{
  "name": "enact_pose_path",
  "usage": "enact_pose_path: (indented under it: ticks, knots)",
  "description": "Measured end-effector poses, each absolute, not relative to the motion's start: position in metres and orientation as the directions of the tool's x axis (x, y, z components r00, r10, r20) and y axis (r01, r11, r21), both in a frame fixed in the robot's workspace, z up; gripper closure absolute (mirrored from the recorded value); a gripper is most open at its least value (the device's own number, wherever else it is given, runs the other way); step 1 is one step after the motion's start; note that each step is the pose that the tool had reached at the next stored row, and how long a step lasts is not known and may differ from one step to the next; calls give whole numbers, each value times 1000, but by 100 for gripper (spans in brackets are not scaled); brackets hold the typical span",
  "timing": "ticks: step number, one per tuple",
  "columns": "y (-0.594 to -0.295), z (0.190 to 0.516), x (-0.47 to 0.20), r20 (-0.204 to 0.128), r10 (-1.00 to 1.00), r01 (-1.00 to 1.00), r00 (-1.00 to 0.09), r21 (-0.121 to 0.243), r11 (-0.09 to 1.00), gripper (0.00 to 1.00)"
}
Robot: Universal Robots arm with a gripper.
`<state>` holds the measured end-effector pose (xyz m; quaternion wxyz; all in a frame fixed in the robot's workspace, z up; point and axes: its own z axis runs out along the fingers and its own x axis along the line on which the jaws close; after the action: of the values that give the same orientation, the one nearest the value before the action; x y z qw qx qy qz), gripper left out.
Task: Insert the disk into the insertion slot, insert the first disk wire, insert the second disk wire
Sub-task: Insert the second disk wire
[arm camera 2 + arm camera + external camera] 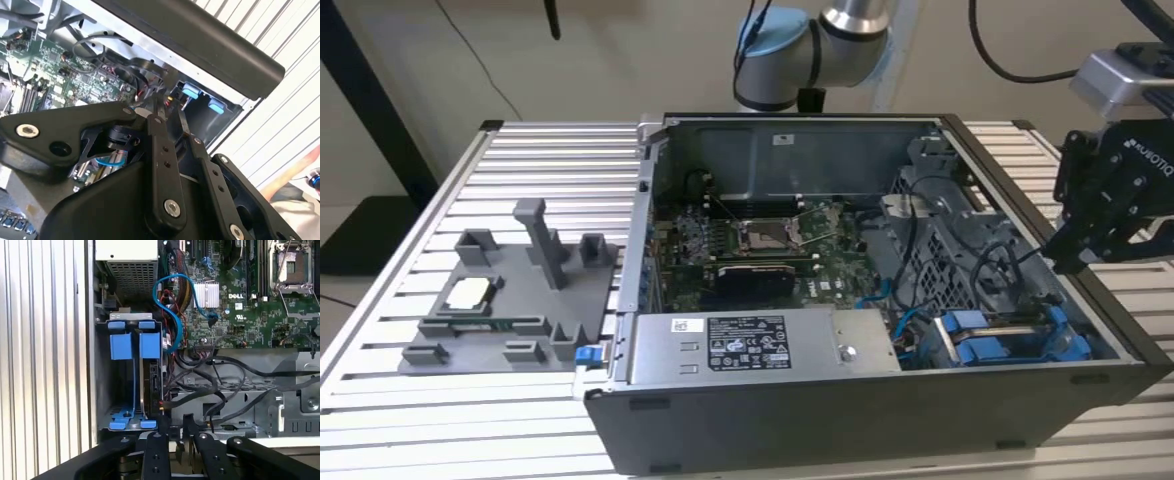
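The disk [150, 381] stands on edge in its blue carrier [129, 346] inside the insertion slot [102, 390] at the case's near corner on the exterior view's right, where the carrier [1003, 336] shows as blue rails. My gripper [177, 432] hovers just past the carrier's end, its fingertips close together; I see nothing held between them. In the exterior view the gripper [1062, 262] hangs over the case's right wall. A blue wire [171, 310] loops from the board toward the disk. Black wires [220, 385] run beside the slot, one ending at the disk's edge [161, 405].
The open computer case [854, 410] lies on a slatted table [400, 400]. A grey power-supply box [754, 345] sits beside the slot, with the motherboard [761, 240] behind it. A grey fixture [507, 300] rests on the exterior view's left.
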<state>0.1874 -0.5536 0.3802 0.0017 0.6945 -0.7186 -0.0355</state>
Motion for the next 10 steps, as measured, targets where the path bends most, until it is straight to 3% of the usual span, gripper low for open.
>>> enact_pose_path:
  ticks: [10]
  knots:
    - [-551, 380, 205, -47, -998, -998, -35, 55, 33, 73]
